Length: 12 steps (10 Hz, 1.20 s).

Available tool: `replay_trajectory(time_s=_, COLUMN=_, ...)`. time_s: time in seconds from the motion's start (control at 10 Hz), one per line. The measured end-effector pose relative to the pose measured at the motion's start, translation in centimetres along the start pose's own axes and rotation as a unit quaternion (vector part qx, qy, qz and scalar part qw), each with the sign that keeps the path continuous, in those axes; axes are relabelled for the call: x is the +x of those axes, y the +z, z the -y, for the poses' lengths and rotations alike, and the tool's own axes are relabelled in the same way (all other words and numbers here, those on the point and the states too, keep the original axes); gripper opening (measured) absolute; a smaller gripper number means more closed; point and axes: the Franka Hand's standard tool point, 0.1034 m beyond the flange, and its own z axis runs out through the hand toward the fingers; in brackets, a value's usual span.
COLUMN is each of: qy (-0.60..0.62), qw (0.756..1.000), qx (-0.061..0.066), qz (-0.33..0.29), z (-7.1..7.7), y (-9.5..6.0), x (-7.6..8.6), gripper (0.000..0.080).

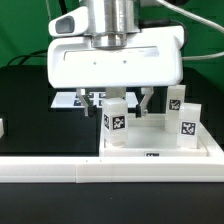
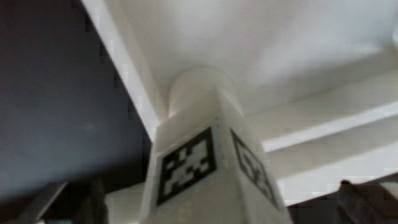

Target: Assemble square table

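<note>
One leg [image 1: 117, 120] upright on tabletop [image 1: 160, 150], between spread-open gripper [image 1: 119, 100] fingers, released. Risk: toppling if clipped as the gripper closes on it again.

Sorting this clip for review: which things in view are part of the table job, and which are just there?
Part of the job:
- tabletop
- leg below the gripper, also in the wrist view
- two more legs at the exterior view's right
- gripper, open

Just there:
- border wall
- marker board
</note>
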Motion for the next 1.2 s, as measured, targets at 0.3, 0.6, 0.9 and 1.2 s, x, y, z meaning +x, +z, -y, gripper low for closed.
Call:
replay_trajectory(time_s=0.3, qy=-0.148, qw=0.989, qx=-0.006, qz=0.018, z=0.37, y=-0.09, x=0.07, gripper=0.0648)
replay_trajectory(time_s=0.6, qy=-0.228, qw=0.974, qx=-0.009, qz=0.016, z=0.41, y=-0.3, x=0.39, gripper=0.0648)
replay_trajectory(time_s=0.9, qy=-0.24, qw=0.971, qx=-0.009, qz=0.015, z=0.16, y=-0.27, x=0.45, gripper=0.0377)
replay_trajectory(time_s=1.2, qy=-0.237, qw=0.971, qx=-0.009, qz=0.015, z=0.16, y=-0.27, x=0.45, gripper=0.0289)
